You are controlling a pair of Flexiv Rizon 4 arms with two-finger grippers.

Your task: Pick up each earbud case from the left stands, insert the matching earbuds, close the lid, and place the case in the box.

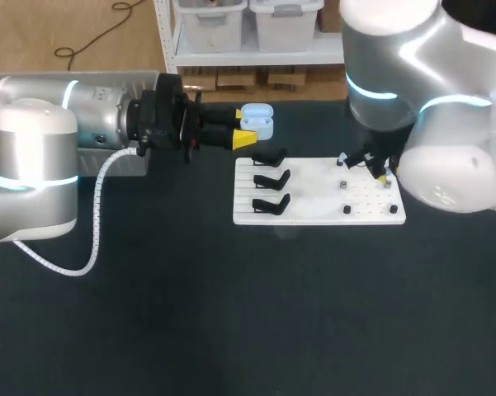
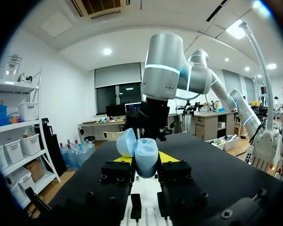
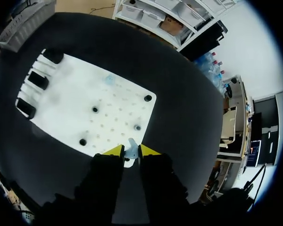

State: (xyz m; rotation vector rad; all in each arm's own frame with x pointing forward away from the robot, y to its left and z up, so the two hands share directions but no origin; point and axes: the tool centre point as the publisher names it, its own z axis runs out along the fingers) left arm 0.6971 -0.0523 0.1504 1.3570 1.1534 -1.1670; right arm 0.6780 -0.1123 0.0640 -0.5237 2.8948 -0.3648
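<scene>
A light-blue earbud case (image 1: 257, 121) with its lid open is held in the air behind the white board (image 1: 322, 216). My left gripper (image 1: 246, 128) is shut on its lower half. In the left wrist view the case (image 2: 146, 157) stands upright between the yellow tips, with the lid (image 2: 127, 142) swung to one side. My right gripper (image 1: 384, 175) is at the board's right end. In the right wrist view it (image 3: 131, 151) is shut on a small pale earbud (image 3: 131, 147) at the board's (image 3: 75, 99) edge. Another pale-blue piece (image 3: 109, 80) lies farther along the board.
Three black stands (image 1: 271, 178) sit empty along the board's left side. Small dark pegs (image 1: 347, 210) dot its right half. My right arm (image 2: 165, 80) rises just beyond the case in the left wrist view. Dark tabletop surrounds the board.
</scene>
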